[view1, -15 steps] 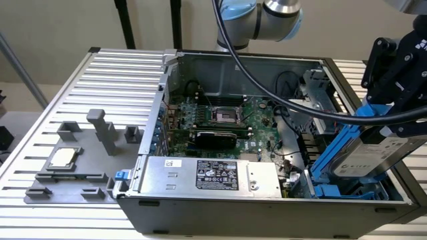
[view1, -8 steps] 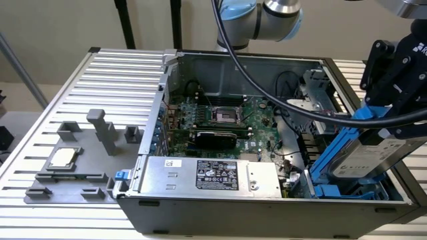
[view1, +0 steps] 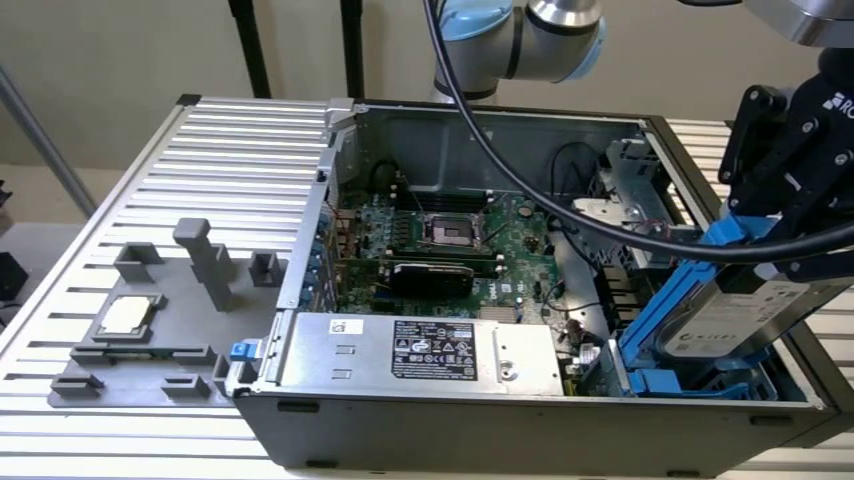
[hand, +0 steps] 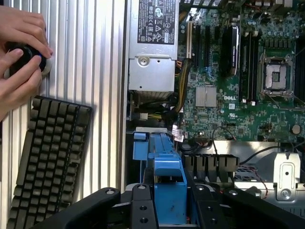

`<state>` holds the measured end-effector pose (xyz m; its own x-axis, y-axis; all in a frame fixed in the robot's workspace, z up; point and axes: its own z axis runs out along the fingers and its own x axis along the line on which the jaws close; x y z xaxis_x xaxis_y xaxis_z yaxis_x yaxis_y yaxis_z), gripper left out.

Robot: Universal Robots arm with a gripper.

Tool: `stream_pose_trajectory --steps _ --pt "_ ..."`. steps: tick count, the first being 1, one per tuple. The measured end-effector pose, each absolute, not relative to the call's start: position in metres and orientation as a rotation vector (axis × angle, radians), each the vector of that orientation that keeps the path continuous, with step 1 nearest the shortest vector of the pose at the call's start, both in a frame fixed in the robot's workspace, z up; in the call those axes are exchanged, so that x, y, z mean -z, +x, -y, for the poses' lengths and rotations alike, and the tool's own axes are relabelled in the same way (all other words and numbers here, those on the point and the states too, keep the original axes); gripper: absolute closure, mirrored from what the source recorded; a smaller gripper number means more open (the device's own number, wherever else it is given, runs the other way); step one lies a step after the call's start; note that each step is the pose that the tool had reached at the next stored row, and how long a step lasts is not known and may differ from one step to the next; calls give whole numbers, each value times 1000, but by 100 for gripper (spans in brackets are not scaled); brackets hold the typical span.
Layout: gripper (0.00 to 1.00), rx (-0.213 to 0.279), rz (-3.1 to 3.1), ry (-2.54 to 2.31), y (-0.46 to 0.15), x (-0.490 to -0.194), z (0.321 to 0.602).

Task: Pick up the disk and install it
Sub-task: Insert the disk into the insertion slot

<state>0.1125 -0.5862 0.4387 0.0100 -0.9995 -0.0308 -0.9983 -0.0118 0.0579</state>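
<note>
The disk [view1: 731,318] hangs tilted at four o'clock in the exterior view. Your jaws are clamped on its blue frame [hand: 167,191], and its lower end reaches into the computer case [view1: 534,440] just above the drive bay [view1: 667,382]. I judge the angle lets it slide in.

bare workshop corner: a ribbed metal table [view1: 227,130] in front of a beige wall [view1: 107,50]
the wall is plain and evenly lit. two black uprights [view1: 244,40] stand before it, and a slim grey pole [view1: 40,135] slants across at the exterior view's left. the table top is all silver slats, with bright glare along its near edge.
</note>
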Motion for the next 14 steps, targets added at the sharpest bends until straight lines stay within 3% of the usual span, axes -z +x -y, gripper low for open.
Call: stream_pose_trajectory --steps 14 --pt "67 102 2192 2216 114 -435 584"
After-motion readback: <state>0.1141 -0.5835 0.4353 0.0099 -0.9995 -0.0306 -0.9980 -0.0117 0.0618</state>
